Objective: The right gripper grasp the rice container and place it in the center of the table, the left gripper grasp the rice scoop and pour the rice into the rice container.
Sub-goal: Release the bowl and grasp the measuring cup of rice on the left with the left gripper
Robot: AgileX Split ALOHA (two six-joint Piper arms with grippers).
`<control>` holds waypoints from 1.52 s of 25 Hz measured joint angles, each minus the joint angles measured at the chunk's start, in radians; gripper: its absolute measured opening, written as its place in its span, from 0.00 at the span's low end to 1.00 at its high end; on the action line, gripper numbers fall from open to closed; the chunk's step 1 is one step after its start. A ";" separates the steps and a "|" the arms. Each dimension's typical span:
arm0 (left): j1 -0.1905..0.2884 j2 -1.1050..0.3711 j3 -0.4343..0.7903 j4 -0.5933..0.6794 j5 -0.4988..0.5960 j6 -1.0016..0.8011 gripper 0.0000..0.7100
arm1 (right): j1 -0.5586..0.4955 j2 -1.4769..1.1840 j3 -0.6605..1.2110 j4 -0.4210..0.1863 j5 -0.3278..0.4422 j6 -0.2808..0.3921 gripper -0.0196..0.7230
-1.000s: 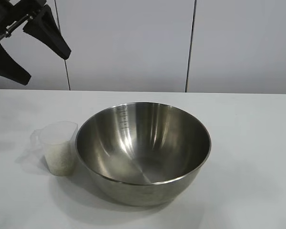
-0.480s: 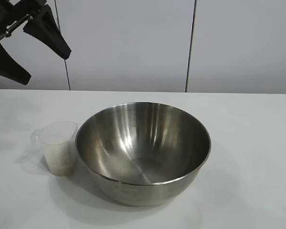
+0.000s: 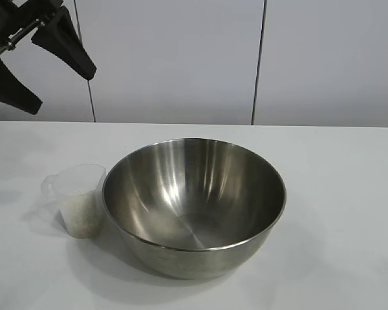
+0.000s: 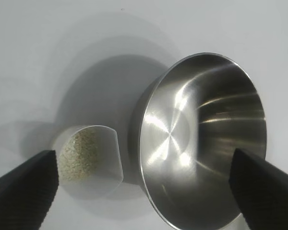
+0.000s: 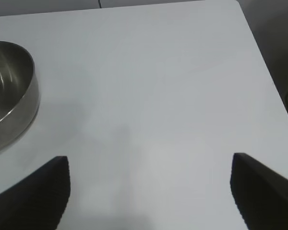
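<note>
The empty rice container (image 3: 194, 206) sat mid-table (image 3: 336, 194), touching the rice scoop (image 3: 79, 200), part-filled with rice (image 4: 79, 155). The left gripper (image 3: 35, 61), fingers apart, hovered above; the right gripper (image 5: 149, 191) was spread over bare tabletop.

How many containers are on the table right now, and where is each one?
2. The rice container, a steel bowl, stands near the middle of the table. The rice scoop, holding rice, stands close beside the bowl on its left in the exterior view. Nothing seems hidden.
</note>
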 joint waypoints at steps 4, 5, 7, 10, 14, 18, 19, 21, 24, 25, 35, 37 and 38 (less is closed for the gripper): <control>0.000 0.000 0.000 0.000 -0.016 0.000 0.98 | 0.000 0.000 0.001 0.000 -0.003 0.000 0.86; 0.000 0.000 0.000 0.000 -0.021 0.000 0.98 | 0.000 0.000 0.001 0.000 -0.004 0.000 0.86; 0.000 0.000 0.000 0.000 -0.034 0.000 0.98 | 0.000 0.000 0.001 0.000 -0.007 0.000 0.86; 0.000 0.000 0.000 -0.001 -0.057 0.000 0.98 | 0.000 0.000 0.001 0.000 -0.010 0.000 0.86; 0.000 0.000 0.000 -0.005 -0.083 -0.008 0.98 | 0.000 0.000 0.001 0.000 -0.010 0.000 0.86; 0.000 0.000 -0.001 0.029 -0.020 -0.020 0.98 | 0.000 0.000 0.001 0.000 -0.011 0.000 0.86; 0.000 0.000 -0.009 0.036 -0.009 -0.020 0.98 | 0.000 0.000 0.001 0.000 -0.011 0.000 0.86; 0.000 -0.001 -0.033 0.038 -0.005 0.014 0.98 | 0.000 0.000 0.001 0.000 -0.012 0.000 0.86; 0.000 -0.067 -0.029 0.039 -0.081 0.100 0.98 | 0.000 0.000 0.001 0.000 -0.013 0.000 0.86; 0.000 -0.115 -0.004 0.034 -0.141 0.140 0.98 | 0.000 0.000 0.001 0.000 -0.013 0.000 0.86; -0.003 -0.419 0.494 -0.558 -0.726 0.971 0.98 | 0.000 0.000 0.001 0.000 -0.014 0.000 0.86; -0.003 -0.419 0.538 -0.708 -0.744 1.134 0.98 | 0.000 0.000 0.001 0.000 -0.014 0.000 0.86; -0.003 -0.419 0.547 -0.781 -0.749 1.213 0.98 | 0.000 0.000 0.001 0.000 -0.014 0.000 0.86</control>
